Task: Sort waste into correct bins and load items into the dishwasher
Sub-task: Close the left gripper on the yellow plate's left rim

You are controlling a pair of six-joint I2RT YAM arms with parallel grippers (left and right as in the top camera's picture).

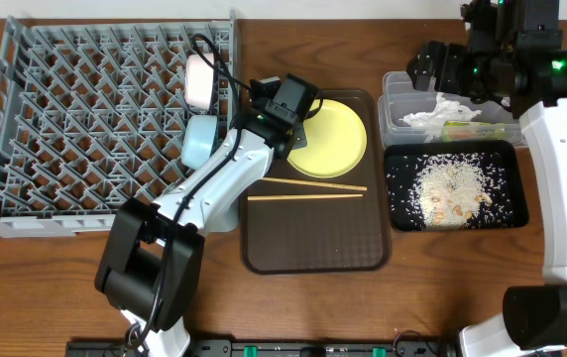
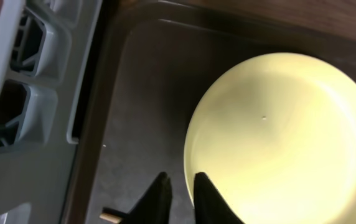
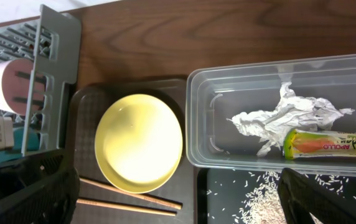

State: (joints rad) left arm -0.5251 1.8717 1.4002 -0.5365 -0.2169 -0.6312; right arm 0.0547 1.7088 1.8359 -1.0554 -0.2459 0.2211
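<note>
Above the left rim of the round yellow-green plate (image 2: 284, 137), the left gripper (image 2: 181, 199) has its fingers drawn close with only a narrow gap between them. The plate's edge lies below that gap, and the rim is not pinched. The plate lies flat in the far part of the brown serving tray (image 2: 140, 93), and the two chopsticks (image 1: 303, 196) lie across the tray just nearer than it, apart from the plate.

The grey dish rack (image 1: 85, 119) stands on the wooden surface (image 1: 293, 50) to the left of the tray. A white bowl (image 1: 200, 79) and a light-blue bowl (image 1: 199, 142) stand on edge along the rack's right side.

To the right, the clear tub (image 3: 228, 87) holds the crumpled tissue (image 3: 277, 115) and the green-and-orange wrapper (image 3: 330, 143), which touches the tissue. The black tray (image 1: 402, 213) sits just in front of the tub with rice and scraps (image 1: 452, 188) spread over it.

The right gripper (image 1: 430, 71) hovers above the tub's far left corner. Its fingers are wide apart.
</note>
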